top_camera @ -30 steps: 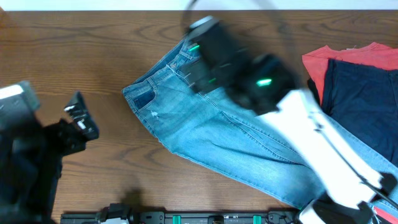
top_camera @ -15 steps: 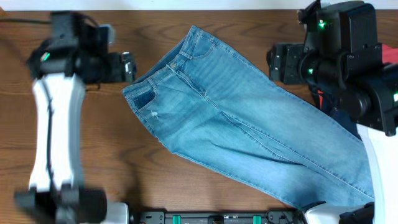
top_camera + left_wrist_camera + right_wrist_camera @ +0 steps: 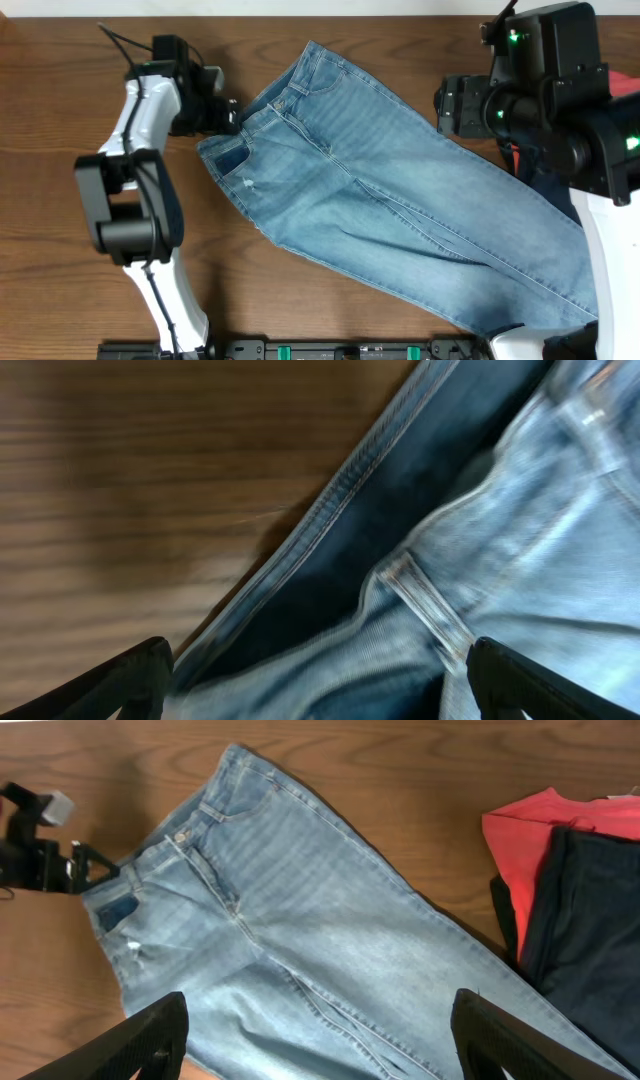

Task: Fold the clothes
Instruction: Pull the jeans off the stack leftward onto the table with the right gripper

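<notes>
the light-blue jeans (image 3: 380, 200) lie flat and diagonal on the wooden table (image 3: 40, 100), waistband at 11 o'clock, legs running to 5 o'clock. the left gripper (image 3: 318, 678), jaws spread, straddles the waistband edge at 10 o'clock. the right gripper (image 3: 320, 1035), also spread and empty, hangs at 2 o'clock over the bare table just beside the jeans. risk: the left jaws pinching only the top denim layer, so that the waistband gapes on lifting.

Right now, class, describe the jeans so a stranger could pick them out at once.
On the wooden table, the jeans lie spread diagonally across the middle, waistband far left. They are light-blue faded denim, unlike the red-orange garment and dark navy garment piled at the right edge.
</notes>
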`<state>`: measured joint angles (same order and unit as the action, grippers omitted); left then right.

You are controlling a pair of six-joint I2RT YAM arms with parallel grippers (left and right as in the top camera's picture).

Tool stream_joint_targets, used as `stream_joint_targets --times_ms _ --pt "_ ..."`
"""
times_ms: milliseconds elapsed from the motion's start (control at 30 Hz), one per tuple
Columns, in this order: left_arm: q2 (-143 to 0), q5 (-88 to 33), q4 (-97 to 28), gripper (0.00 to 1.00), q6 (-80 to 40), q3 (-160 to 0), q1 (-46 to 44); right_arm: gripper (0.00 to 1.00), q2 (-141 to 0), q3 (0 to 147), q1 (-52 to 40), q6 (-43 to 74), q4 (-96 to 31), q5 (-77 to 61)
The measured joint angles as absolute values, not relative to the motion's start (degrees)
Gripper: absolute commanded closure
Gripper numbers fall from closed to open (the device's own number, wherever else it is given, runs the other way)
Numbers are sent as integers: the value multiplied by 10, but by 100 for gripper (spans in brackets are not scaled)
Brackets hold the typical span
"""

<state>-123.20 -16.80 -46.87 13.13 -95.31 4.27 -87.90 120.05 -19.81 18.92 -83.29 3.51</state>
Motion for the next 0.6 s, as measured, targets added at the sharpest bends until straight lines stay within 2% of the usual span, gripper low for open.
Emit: stream_joint_targets --times_ms 67,133,167,200,233,267,400,600 --pt "-1252 -168 -467 10 148 -953 35 18 -886 1200 -198 189 -833 39" --pt "-1266 -164 -462 23 160 -953 24 19 -893 1200 -198 189 -833 41" --pt "-1267 -162 -460 36 162 -953 21 19 -897 1200 -198 189 -833 41" --pt "-1267 -163 -460 57 164 -953 18 19 -901 1200 -198 189 -833 42" --pt "-1268 -165 -460 85 169 -953 15 19 -905 1200 -198 189 -833 43" --pt "-1270 -166 -461 94 171 -953 13 20 -908 1200 -198 189 -834 44" --pt "-1273 -146 -479 94 167 -953 10 21 -922 1200 -198 189 -839 54" --pt "-1269 -57 -528 94 77 -954 45 21 -927 1199 -198 190 -842 74"
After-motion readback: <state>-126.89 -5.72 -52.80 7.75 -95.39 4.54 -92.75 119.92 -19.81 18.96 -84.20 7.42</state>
